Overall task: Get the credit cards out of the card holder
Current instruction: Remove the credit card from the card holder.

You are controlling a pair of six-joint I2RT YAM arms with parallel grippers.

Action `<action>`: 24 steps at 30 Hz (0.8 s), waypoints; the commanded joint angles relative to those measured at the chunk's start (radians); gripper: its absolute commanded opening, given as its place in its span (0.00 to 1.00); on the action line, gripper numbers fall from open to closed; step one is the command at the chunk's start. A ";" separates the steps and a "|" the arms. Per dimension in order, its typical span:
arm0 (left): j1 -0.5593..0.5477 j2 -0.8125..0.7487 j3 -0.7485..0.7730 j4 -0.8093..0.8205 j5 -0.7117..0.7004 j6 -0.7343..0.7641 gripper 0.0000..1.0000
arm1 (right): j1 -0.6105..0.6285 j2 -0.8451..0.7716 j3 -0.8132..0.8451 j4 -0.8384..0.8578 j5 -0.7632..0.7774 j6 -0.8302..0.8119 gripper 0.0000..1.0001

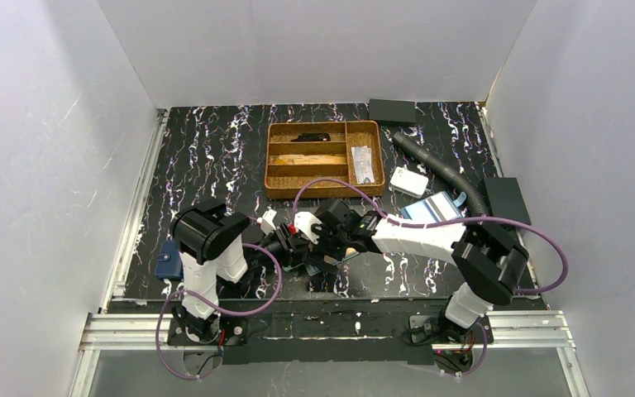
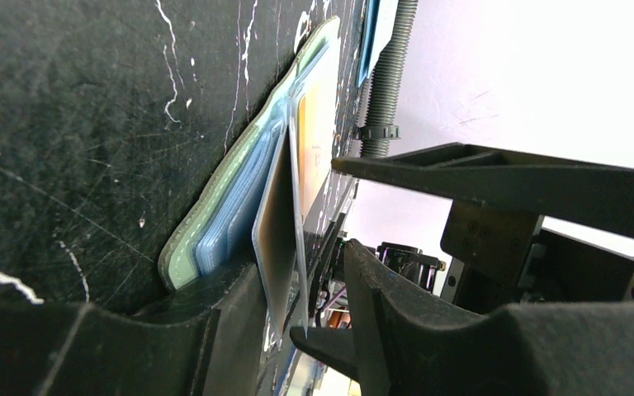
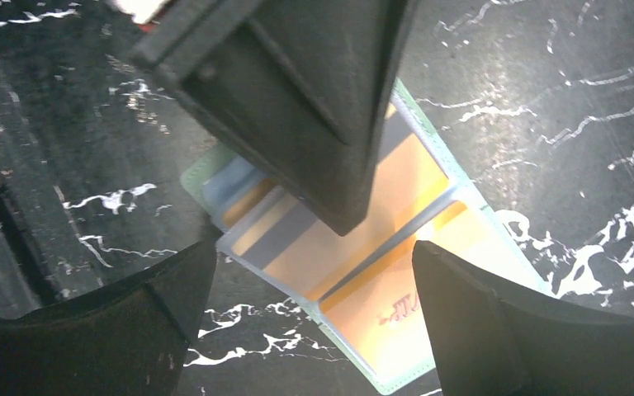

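Teal-green and flat, the rectangular plastic card holder [image 3: 201, 175] lies opened out on the black, white-veined desk [image 3: 545, 99], near its front edge between the two arms. The job of emptying it looks barely begun. Thin orange-gold plastic credit cards [image 3: 396, 318] sit behind its clear pocket panels, and no card is seen lying free on the desk.

In the left wrist view one pale leaf stands lifted off the stack; whether it is a card or a clear panel is hard to say. The left pincer [image 2: 301, 268] straddles that leaf with its jaws partly apart, and it cannot be told whether it pinches the leaf or only props it. The right pincer [image 3: 312, 252] hovers directly over the holder, jaws spread wide and holding nothing. On this reading every card is yet to be drawn out.

The count:
- One teal-green holder.
- At least two orange-gold card faces showing through the pockets, plus what seems one card back with a grey stripe.
- No dark blue card can be made out, only bluish leaves at the holder's edge.
- Farther back: one brown wooden tray with compartments [image 1: 274, 161], one small white box [image 1: 408, 180], one blue holder with greyish panels [image 1: 430, 207] and one black ribbed hose [image 1: 438, 165].
- Two arms, two pincers.
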 commanded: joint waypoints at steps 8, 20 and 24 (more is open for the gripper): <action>-0.004 0.046 -0.016 -0.159 -0.036 0.038 0.39 | 0.028 0.024 0.049 0.016 0.081 0.038 0.98; -0.004 0.042 -0.022 -0.159 -0.039 0.040 0.40 | 0.030 0.010 0.046 0.023 0.165 0.043 0.98; -0.004 0.042 -0.026 -0.159 -0.041 0.041 0.40 | 0.023 -0.003 0.038 0.026 0.177 0.043 0.95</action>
